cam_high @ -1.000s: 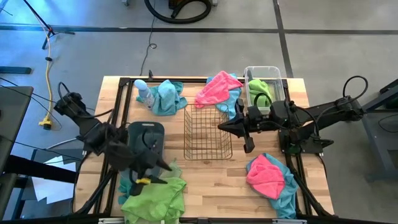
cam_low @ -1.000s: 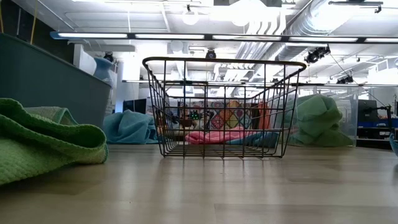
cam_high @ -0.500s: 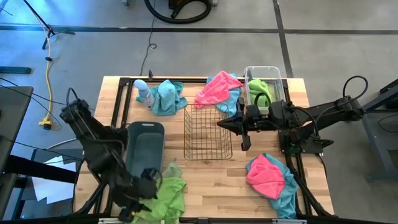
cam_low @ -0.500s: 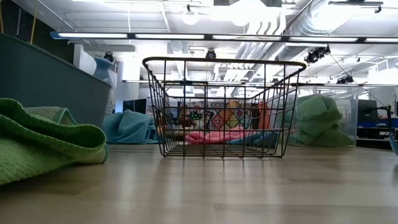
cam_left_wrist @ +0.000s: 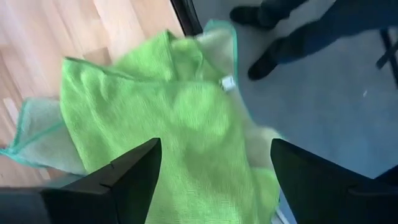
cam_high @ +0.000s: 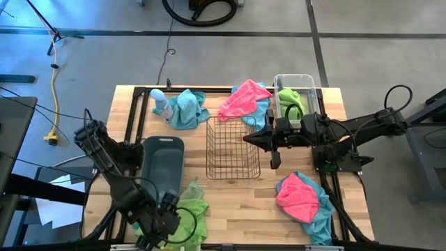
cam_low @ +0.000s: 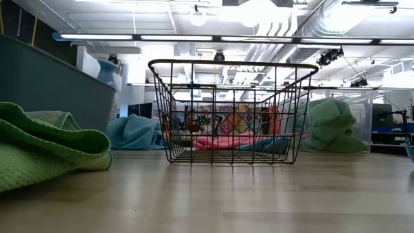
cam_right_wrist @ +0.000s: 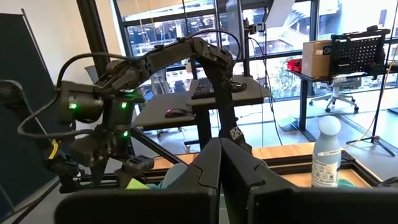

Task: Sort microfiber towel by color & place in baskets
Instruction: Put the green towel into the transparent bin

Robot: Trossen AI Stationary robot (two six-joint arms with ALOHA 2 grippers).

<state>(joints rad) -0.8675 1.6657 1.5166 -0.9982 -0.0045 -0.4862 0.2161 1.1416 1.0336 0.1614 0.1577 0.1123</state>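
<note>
L gripper (cam_high: 169, 222): down at the tabletop's front-left corner, right over the lime green towel (cam_high: 187, 217); wrist view shows both fingers (cam_left_wrist: 127, 171) spread wide w/ green cloth between and below them; nothing pinched, cloth lies loose
Lime green towel: crumpled heap at front edge, part hanging off the table; low view shows it (cam_low: 45, 152) bulking up near the camera; small white tag (cam_left_wrist: 227, 83) visible on it
R gripper (cam_high: 249, 139): hovering mid-table btwn wire basket (cam_high: 233, 148) and clear bin (cam_high: 295, 97); fingers (cam_right_wrist: 214, 165) pressed together, holding nothing
Grey-blue tub (cam_high: 162, 164): left side, just behind the green heap; looks empty from above
Wire basket: centre of tabletop; no cloth inside
Clear bin: back-right corner; green towel (cam_high: 291, 103) already in it
Pink + teal pile (cam_high: 246, 102): back edge, beside clear bin
Pink + teal pile no. 2 (cam_high: 304, 199): front-right corner, teal spilling twd the edge
Teal towel (cam_high: 187, 108): back-left, touching the pale bottle (cam_high: 159, 103)
Off-table: a person's dark shoes (cam_left_wrist: 267, 37) on the floor, seen past the green towel in L wrist view
</note>
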